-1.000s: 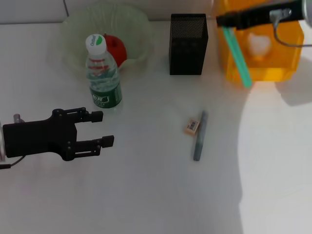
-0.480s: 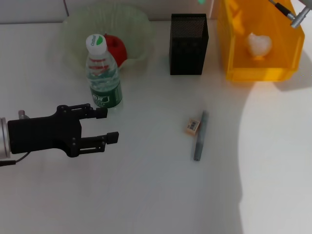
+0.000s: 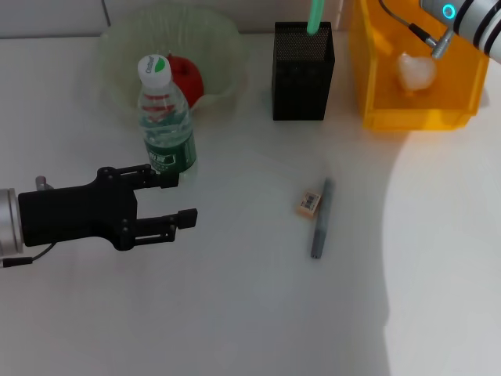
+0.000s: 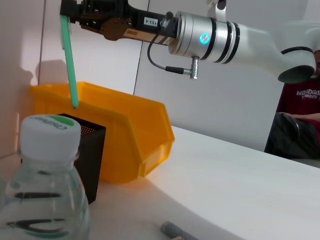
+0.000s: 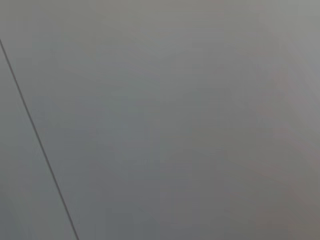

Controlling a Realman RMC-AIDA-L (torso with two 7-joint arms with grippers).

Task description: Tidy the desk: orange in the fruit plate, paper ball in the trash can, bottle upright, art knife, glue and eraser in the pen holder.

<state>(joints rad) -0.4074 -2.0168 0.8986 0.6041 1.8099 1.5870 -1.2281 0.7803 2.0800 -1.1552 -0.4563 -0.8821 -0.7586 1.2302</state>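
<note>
My right gripper shows only in the left wrist view. It is opening around a thin green stick that hangs upright with its tip just over the mouth of the black mesh pen holder. In the head view only the stick's lower end shows. The eraser and a grey stick lie side by side mid-table. The bottle stands upright. The orange sits in the fruit plate. The paper ball lies in the trash can. My left gripper is open and empty just in front of the bottle.
The trash can stands right beside the pen holder at the back right. The right arm reaches across above the trash can. The right wrist view shows only a plain grey wall.
The right arm swung the green stick from over the trash can to upright above the pen holder. My left gripper crept a little to the right.
</note>
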